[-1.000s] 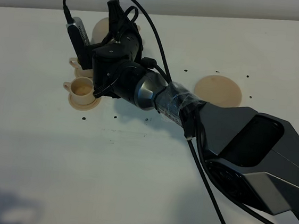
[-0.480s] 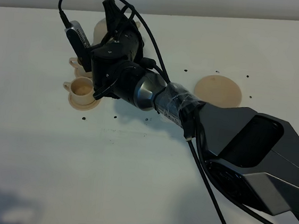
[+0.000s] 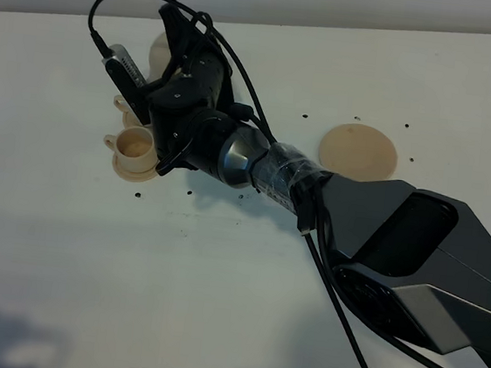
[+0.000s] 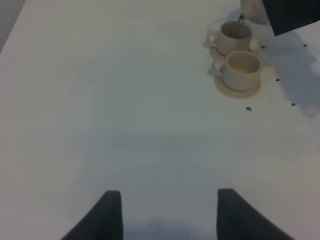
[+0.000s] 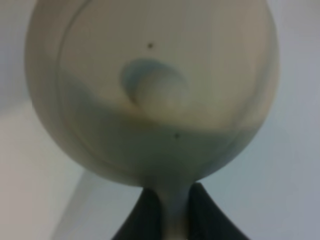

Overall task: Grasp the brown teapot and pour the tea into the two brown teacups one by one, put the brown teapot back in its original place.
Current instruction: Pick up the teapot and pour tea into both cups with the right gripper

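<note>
Right jaws were clenched on the teapot (image 5: 150, 75) handle, spout above the far cup (image 4: 235, 34), well apart from its saucer (image 3: 359, 149). Left jaws hung released. Pour seemed underway: tilt slowly, keep spout centred, avoid nudging the near cup (image 4: 242, 67).

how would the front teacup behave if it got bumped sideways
The front teacup looks like hard ceramic, so probably rigid and chippable. It sits on a saucer, so a bump may slide it or shift both on the smooth table. Squat and wide, it probably resists tipping.
</note>
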Controlling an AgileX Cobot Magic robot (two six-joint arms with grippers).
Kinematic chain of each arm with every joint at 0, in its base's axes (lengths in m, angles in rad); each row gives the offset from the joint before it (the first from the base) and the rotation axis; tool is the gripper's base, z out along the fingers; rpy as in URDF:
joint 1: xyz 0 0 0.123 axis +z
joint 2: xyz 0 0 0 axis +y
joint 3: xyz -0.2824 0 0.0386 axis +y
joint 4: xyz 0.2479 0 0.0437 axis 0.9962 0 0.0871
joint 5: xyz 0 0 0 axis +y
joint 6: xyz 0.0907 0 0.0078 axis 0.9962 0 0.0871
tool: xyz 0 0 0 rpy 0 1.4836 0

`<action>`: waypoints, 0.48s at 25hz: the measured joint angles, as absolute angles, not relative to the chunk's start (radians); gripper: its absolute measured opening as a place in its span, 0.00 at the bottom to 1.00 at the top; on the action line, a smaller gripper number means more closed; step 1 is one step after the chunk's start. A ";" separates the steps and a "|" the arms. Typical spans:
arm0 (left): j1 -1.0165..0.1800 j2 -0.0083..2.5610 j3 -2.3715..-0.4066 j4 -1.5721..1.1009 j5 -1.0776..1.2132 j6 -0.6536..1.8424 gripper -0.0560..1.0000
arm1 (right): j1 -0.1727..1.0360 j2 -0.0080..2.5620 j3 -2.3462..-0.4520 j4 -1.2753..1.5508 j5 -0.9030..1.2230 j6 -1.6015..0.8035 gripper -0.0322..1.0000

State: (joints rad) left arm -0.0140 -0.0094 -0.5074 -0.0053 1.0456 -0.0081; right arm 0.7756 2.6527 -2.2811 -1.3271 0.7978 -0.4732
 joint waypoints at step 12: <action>-0.014 -0.009 -0.507 -0.005 1.046 -0.008 0.49 | 0.776 2.653 -2.281 -1.379 0.789 -0.525 0.15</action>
